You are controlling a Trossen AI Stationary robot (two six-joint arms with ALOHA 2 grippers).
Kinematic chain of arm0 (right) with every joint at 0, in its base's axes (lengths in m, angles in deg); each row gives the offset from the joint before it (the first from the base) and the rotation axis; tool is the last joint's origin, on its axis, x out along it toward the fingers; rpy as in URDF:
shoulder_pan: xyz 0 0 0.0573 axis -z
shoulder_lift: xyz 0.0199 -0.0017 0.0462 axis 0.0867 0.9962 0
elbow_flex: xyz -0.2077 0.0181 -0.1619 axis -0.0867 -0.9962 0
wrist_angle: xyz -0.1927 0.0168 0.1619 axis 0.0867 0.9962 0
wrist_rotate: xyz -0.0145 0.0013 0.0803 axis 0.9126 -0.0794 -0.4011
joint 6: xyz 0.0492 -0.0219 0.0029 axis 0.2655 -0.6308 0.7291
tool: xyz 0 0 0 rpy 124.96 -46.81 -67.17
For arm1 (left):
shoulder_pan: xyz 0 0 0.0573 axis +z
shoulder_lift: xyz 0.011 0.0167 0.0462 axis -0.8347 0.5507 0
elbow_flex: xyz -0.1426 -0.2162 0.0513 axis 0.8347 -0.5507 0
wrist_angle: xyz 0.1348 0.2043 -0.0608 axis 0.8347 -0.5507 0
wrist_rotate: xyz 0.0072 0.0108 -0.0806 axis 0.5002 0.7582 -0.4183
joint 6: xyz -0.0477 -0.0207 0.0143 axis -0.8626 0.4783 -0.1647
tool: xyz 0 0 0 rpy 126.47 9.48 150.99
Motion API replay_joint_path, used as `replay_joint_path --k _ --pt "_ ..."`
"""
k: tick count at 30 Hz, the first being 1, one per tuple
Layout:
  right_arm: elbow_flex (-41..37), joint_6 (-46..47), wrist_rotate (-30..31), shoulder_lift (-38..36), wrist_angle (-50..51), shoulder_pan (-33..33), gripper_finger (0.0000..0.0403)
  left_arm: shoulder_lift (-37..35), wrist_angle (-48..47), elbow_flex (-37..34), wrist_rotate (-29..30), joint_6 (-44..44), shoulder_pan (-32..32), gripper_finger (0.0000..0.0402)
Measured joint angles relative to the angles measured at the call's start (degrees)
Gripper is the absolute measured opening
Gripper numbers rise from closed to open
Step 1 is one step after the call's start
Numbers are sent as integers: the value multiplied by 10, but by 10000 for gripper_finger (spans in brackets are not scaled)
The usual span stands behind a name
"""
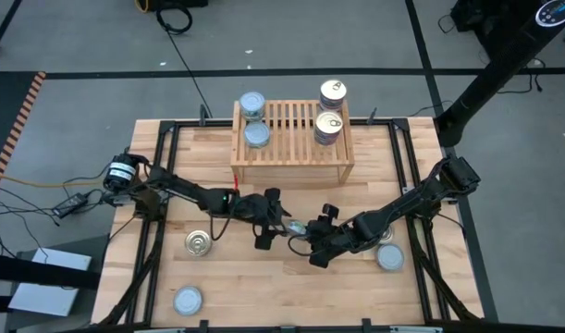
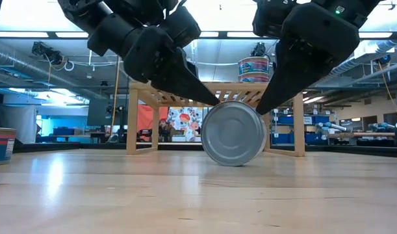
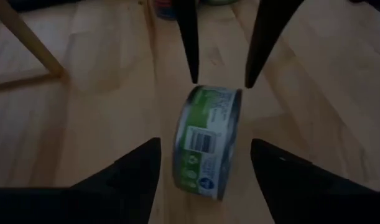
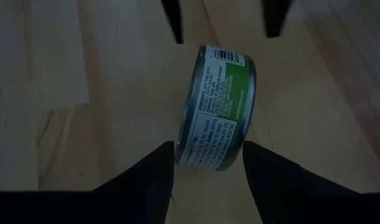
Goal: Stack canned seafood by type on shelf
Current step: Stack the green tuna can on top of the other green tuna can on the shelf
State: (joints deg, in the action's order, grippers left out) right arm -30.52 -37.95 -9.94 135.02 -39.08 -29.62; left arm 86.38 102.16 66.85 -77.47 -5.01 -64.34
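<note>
Between my two hands stands one tin (image 2: 232, 132) on its edge on the table (image 1: 264, 287), its flat silvery face turned to the low camera; it needs tipping or lifting before it can be stacked. My left hand (image 1: 266, 220) reaches in from the left with its fingers spread, not gripping, one tip right at the tin's upper rim, probably to steady it against rolling. My right hand (image 1: 319, 242) meets it from the other side, gripping the tin between its fingers. Behind stands the shelf (image 1: 291, 139), where two silvery-lidded tins (image 1: 253, 118) sit on the left and golden-lidded tins (image 1: 330, 111) are stacked on the right, so the types are kept apart. More loose tins lie on the table: two to the left, two to the right.
</note>
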Motion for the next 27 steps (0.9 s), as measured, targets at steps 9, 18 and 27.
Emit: replay_joint_path --k 9,18,27 --pt "0 -5 0 0 -4 0 200 0 9 0 -20 34 3 254" --pt "0 -13 -2 0 -13 0 201 27 -21 41 -31 56 3 254" --pt "0 -16 -6 1 -14 0 200 83 -203 165 -22 84 3 253"
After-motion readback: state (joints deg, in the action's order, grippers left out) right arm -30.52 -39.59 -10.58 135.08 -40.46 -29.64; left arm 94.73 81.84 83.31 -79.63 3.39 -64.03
